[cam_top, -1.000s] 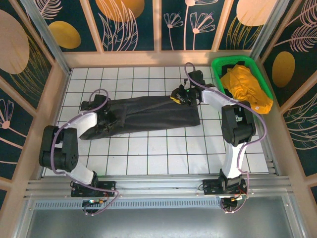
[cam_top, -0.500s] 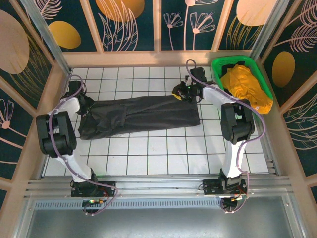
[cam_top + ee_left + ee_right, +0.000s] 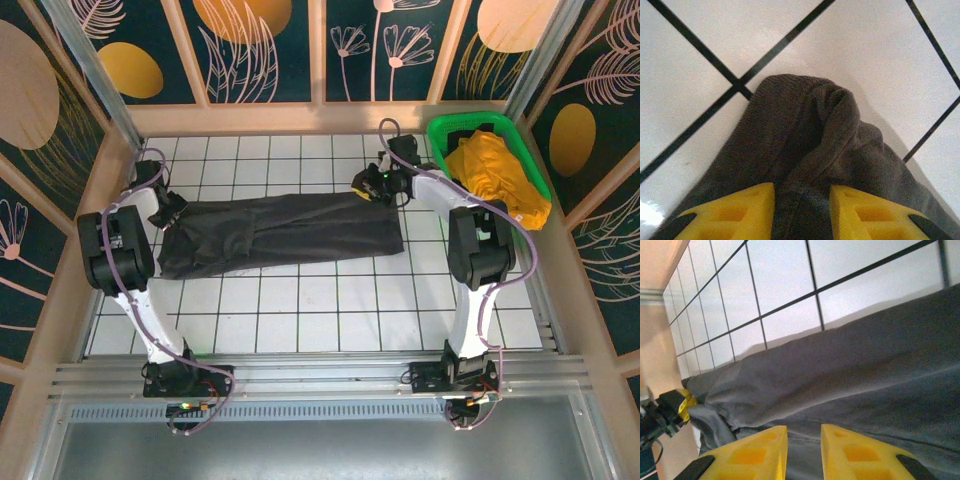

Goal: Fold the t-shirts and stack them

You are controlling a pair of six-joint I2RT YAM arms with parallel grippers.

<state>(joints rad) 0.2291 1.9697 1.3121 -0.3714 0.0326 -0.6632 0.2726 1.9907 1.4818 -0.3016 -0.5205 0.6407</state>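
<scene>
Charcoal t-shirt point(image 3: 280, 232) lies stretched across the tiled table point(image 3: 300, 320) from above, left gripper point(image 3: 170, 207) at its left end, right gripper point(image 3: 368, 186) at its far-right corner, orange-yellow t-shirt point(image 3: 495, 175) in the green basket point(image 3: 468, 118); left wrist: cloth between parted jaws, whether clamped I cannot tell; right wrist: jaws pinching a fold.

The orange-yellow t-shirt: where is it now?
In the top view, the orange-yellow t-shirt lies in the green basket at the tiled table's far right corner, beside the right arm.
</scene>
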